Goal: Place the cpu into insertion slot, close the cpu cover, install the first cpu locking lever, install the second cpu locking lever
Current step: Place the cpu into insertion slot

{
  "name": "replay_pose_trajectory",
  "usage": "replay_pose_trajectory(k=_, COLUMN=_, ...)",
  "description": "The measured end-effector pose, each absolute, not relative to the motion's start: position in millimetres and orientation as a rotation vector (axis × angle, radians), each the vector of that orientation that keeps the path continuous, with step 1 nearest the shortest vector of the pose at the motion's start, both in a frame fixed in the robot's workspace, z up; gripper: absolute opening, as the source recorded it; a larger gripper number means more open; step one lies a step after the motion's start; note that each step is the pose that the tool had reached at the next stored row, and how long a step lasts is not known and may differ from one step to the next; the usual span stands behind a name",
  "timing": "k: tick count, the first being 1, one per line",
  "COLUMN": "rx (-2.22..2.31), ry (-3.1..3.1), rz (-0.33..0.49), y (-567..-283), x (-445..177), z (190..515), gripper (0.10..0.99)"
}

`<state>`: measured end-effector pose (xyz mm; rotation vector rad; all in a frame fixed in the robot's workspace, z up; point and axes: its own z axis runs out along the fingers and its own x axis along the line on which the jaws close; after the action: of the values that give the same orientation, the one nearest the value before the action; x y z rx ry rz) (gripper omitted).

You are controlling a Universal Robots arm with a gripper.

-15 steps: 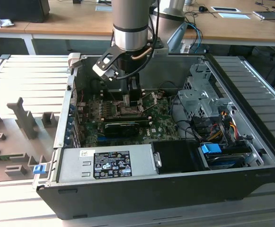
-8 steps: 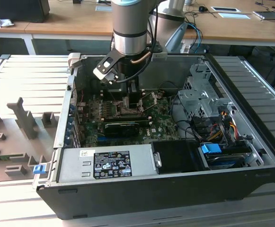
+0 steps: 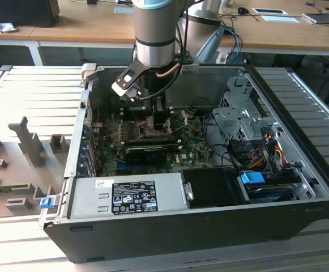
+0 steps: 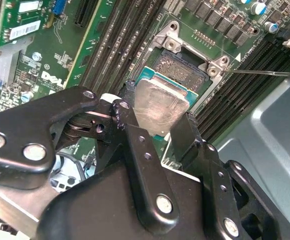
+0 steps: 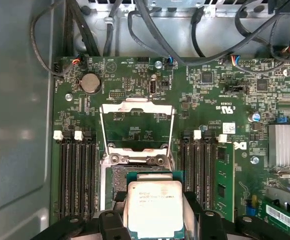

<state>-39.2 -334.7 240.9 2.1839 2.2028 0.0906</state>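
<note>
Cpu (image 4: 162, 102) sits between the two black fingers (image 4: 135, 134) of the gripper (image 4: 157, 119), which squeeze it by its sides. We see its shiny face turned up. It hangs right over the insertion slot (image 4: 182, 64), and it may not be touching it yet. In the first wrist view the cpu cover (image 5: 137, 125) stands swung open at the slot's edge.

Beyond the gripper (image 3: 156, 127) runs a row of wooden desks (image 3: 85, 25) on white frames — cables (image 3: 236, 41) trail off one. A grey ribbed worktable (image 3: 34, 90) spreads to either side of it, unevenly lit.
</note>
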Motion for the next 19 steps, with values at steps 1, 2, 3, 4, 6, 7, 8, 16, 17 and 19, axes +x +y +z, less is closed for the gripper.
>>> replay_pose_trajectory(k=1, rx=2.184, ry=2.203, rz=0.09, y=-333.7, x=-39.2, z=240.3, gripper=0.529)
replay_pose_trajectory(k=2, rx=2.184, ry=2.203, rz=0.091, y=-331.3, x=-39.2, z=238.8, gripper=0.529)
replay_pose_trajectory(k=3, rx=2.184, ry=2.203, rz=0.09, y=-329.5, x=-39.2, z=237.2, gripper=0.529)
replay_pose_trajectory(k=4, rx=2.184, ry=2.203, rz=0.091, y=-325.8, x=-40.2, z=231.5, gripper=0.529)
replay_pose_trajectory(k=6, rx=2.185, ry=2.202, rz=0.09, y=-324.9, x=-41.7, z=228.3, gripper=0.529)
replay_pose_trajectory(k=7, rx=2.186, ry=2.201, rz=0.09, y=-324.4, x=-42.4, z=225.5, gripper=0.529)
replay_pose_trajectory(k=8, rx=2.187, ry=2.2, rz=0.09, y=-324.0, x=-42.8, z=223.5, gripper=0.529)
replay_pose_trajectory(k=16, rx=2.202, ry=2.183, rz=0.089, y=-321.8, x=-45.0, z=206.3, gripper=0.529)
replay_pose_trajectory(k=17, rx=2.201, ry=2.181, rz=0.086, y=-321.1, x=-45.1, z=203.6, gripper=0.529)
replay_pose_trajectory(k=19, rx=2.2, ry=2.181, rz=0.084, y=-320.8, x=-45.1, z=201.8, gripper=0.6)
